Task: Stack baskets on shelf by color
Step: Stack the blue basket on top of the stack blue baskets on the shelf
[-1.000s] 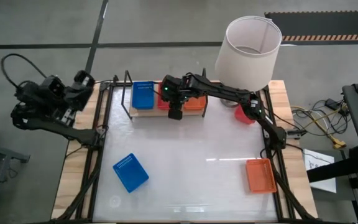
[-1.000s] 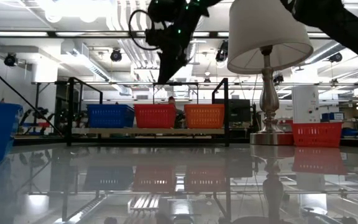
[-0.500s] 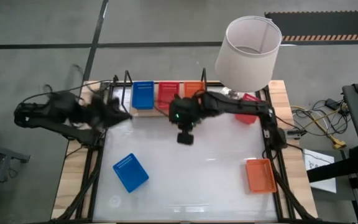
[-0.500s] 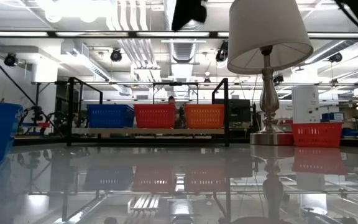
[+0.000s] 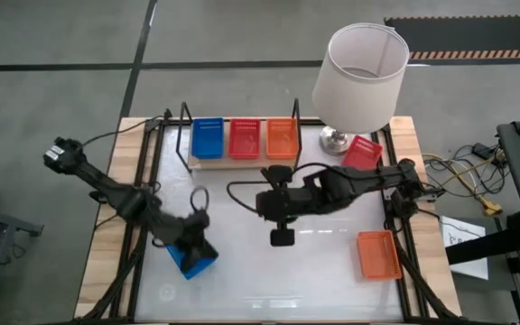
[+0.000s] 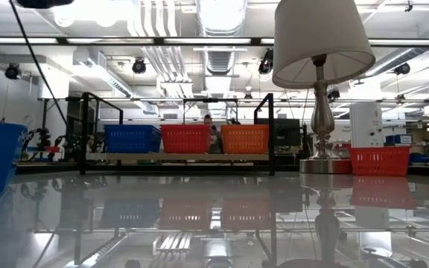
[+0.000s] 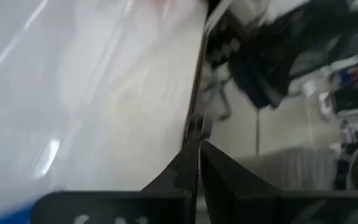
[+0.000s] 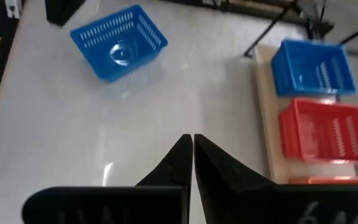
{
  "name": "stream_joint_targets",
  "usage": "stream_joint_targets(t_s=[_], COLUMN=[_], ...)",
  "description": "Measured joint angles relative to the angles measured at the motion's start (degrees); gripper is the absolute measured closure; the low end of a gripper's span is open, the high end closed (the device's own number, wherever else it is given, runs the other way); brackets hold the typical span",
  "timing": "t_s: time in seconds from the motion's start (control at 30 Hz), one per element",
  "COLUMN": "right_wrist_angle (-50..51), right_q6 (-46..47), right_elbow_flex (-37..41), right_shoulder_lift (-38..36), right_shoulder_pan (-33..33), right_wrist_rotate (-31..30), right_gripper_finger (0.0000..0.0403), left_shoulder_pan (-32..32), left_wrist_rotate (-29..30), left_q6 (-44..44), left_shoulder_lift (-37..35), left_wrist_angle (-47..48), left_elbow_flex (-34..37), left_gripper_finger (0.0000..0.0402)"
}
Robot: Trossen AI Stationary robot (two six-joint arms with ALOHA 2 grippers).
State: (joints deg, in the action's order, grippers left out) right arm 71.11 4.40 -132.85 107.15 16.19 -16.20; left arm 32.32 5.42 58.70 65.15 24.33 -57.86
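Observation:
The shelf (image 5: 242,160) stands at the table's far edge and bears a blue basket (image 5: 208,138), a red one (image 5: 245,138) and an orange one (image 5: 282,138) side by side. A loose blue basket (image 5: 182,264) rests on the table near the left. A red basket (image 5: 361,152) sits by the lamp's foot, and an orange one (image 5: 378,254) near the right edge. My left gripper (image 5: 199,246) hangs shut over the loose blue basket, apart from it. My right gripper (image 5: 281,238) hangs shut over the table's middle, holding nothing.
A table lamp with a wide white shade (image 5: 360,74) stands at the far right, its foot (image 5: 337,140) beside the shelf. Black frame rails run along the table's left and right edges. Bare white tabletop (image 5: 269,280) lies between the loose baskets.
My left arm has swung in from beyond the table's left edge toward the near edge and come down over the loose blue basket, turning as it went. My right gripper has drawn back from over the shelf's red basket to the table's middle and risen out of the low view.

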Motion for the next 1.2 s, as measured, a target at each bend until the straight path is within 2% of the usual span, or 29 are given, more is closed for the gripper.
stream_joint_targets(t_s=[0.13, 0.27, 0.47, 0.53, 0.67, 0.7, 0.9, 1.1, 1.2], right_wrist_angle=[-3.0, -8.5, -21.0, -26.1, -36.6, -39.4, -53.2, -55.2, -55.1], right_q6=[-1.8, -3.2, -4.4, -3.5, -0.4, 0.6, 3.9, 5.6, 5.5], right_elbow_flex=[2.5, 8.0, 23.1, 29.5, 42.0, 44.8, 57.2, 62.2, 62.8], right_shoulder_lift=[-2.3, -5.4, -12.3, -15.2, -20.4, -21.7, -27.9, -31.4, -32.0], right_shoulder_pan=[1.9, 2.5, 3.3, 3.3, 3.3, 3.3, 3.3, 3.3, 3.3], right_wrist_rotate=[-1.8, -1.9, -1.9, -1.9, -2.1, -2.1, -2.8, -4.4, -4.9], right_gripper_finger=[0.0394, 0.0394, 0.0394, 0.0394, 0.0394, 0.0394, 0.0394, 0.0394, 0.0394], left_shoulder_pan=[3.8, 5.6, 6.7, 7.0, 7.4, 7.7, 8.2, 8.3, 8.2], left_wrist_rotate=[-0.1, -0.2, -0.7, -1.5, -3.1, -3.2, -3.4, -3.7, -4.4], left_q6=[5.8, 7.0, 7.5, 11.0, 25.8, 26.5, 24.5, 24.5, 23.8], left_shoulder_lift=[4.7, 8.0, 10.4, 10.5, 12.4, 13.3, 17.6, 20.3, 20.8], left_wrist_angle=[1.7, 2.4, 4.3, 9.4, 26.3, 27.6, 26.9, 25.8, 23.6], left_elbow_flex=[-2.4, -3.5, -4.4, -4.4, -4.3, -4.2, -4.5, -5.4, -5.6], left_gripper_finger=[0.0402, 0.0402, 0.0402, 0.0402, 0.0402, 0.0402, 0.0402, 0.0399, 0.0375])
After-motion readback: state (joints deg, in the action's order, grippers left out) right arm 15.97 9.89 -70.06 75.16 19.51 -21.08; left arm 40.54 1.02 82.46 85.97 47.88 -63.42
